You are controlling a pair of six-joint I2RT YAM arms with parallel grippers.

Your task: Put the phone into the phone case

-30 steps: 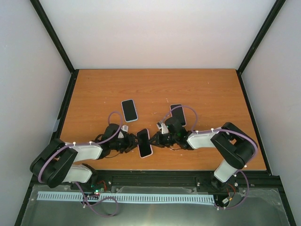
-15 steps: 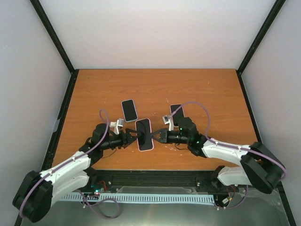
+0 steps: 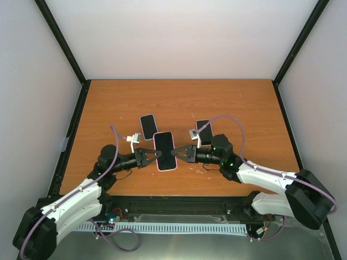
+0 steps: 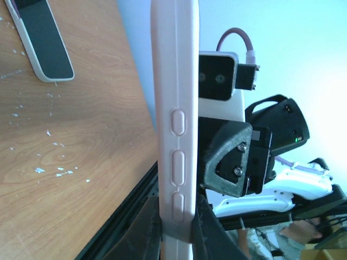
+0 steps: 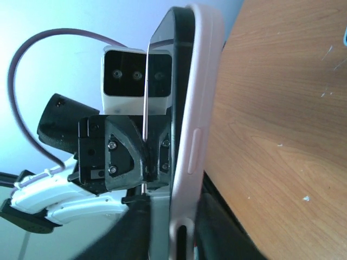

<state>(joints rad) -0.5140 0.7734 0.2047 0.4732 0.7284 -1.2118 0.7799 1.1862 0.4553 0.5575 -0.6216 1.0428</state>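
My left gripper (image 3: 147,157) reaches in from the left, raised over the table (image 3: 244,108). It is pinched on the left long edge of the pink phone case (image 4: 174,108). In the left wrist view its two fingers (image 4: 147,230) sit one on each face of the case, which shows edge-on with three button bumps. Just behind that gripper a second phone (image 3: 149,126) with a pale rim lies flat on the wood, screen up, apart from the held one.

At centre the phone (image 3: 164,147) sits inside the case, dark screen up, long axis pointing away from the bases. It is held by my left gripper alone and looks raised off the table. In the right wrist view the dark glass stands slightly proud of the pink rim near one end; I can't tell if it is fully seated.

My right gripper (image 3: 181,154) comes in from the right, open loosely around the opposite long edge, one finger on each side. Behind it a third phone (image 3: 204,130) lies on the table, partly hidden by my right wrist camera (image 3: 193,134).
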